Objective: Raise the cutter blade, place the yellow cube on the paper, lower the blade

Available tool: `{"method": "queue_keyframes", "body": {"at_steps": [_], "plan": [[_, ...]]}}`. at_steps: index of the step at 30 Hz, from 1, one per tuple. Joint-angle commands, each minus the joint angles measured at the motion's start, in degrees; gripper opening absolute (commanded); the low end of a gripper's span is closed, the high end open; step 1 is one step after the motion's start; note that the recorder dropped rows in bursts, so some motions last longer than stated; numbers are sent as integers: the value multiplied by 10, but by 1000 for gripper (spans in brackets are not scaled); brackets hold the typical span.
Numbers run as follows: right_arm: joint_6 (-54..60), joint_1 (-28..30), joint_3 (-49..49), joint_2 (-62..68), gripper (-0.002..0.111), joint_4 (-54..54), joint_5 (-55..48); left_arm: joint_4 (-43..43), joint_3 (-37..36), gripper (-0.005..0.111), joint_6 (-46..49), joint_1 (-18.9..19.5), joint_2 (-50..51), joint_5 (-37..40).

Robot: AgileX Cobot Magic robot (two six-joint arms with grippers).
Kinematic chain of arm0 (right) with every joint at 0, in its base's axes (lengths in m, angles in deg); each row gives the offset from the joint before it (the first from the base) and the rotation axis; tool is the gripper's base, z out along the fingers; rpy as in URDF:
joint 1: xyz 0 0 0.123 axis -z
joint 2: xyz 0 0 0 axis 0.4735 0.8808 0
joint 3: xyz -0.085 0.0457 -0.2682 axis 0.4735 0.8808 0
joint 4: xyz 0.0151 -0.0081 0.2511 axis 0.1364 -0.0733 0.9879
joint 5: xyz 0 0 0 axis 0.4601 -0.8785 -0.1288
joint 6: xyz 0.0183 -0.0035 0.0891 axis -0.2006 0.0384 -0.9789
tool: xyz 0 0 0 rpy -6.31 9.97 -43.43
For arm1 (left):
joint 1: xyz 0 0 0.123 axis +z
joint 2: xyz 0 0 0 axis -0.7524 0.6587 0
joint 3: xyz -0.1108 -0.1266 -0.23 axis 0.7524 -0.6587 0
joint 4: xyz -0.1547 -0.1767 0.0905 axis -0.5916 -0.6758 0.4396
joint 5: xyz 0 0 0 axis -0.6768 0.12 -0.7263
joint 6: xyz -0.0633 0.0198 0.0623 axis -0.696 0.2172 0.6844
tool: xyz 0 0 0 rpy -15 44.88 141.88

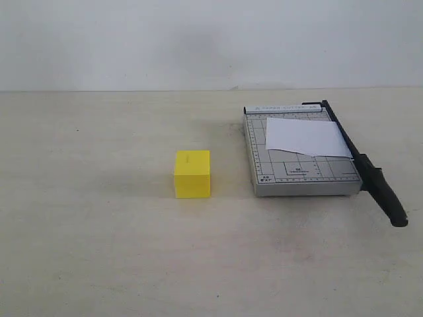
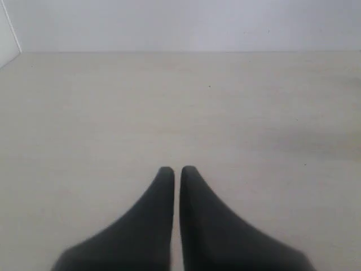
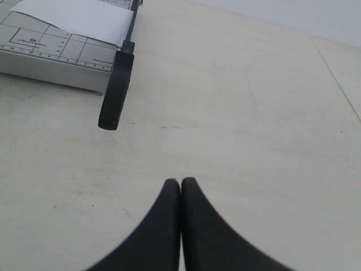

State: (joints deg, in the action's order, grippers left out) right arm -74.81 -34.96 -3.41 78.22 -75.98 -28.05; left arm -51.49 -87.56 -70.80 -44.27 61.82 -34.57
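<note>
The yellow cube (image 1: 192, 174) stands on the table left of the grey gridded cutter board (image 1: 301, 179). The white paper (image 1: 305, 137) lies on the board, against the blade side. The black cutter blade (image 1: 362, 165) lies down along the board's right edge, its thick handle (image 1: 386, 195) sticking out past the front. In the right wrist view the handle (image 3: 117, 93), board (image 3: 53, 53) and paper (image 3: 76, 17) sit well ahead of my right gripper (image 3: 180, 183), which is shut and empty. My left gripper (image 2: 176, 171) is shut over bare table. Neither gripper shows in the exterior view.
The tabletop (image 1: 99, 251) is pale beige, with a white wall (image 1: 198, 39) behind it. A table edge and a white panel (image 2: 7, 34) show in the left wrist view.
</note>
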Motion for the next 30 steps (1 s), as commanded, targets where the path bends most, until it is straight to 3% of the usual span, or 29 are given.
{"method": "queue_keyframes", "body": {"at_steps": [1, 22, 30], "plan": [[-3, 3, 3, -2, -1, -1, 5, 1, 2, 4, -5, 1, -2, -5], [7, 3, 3, -2, -1, -70, 26, 1, 2, 4, -5, 1, -2, -5], [-27, 3, 3, -2, -1, -39, 264, 1, 2, 4, -5, 1, -2, -5]]}}
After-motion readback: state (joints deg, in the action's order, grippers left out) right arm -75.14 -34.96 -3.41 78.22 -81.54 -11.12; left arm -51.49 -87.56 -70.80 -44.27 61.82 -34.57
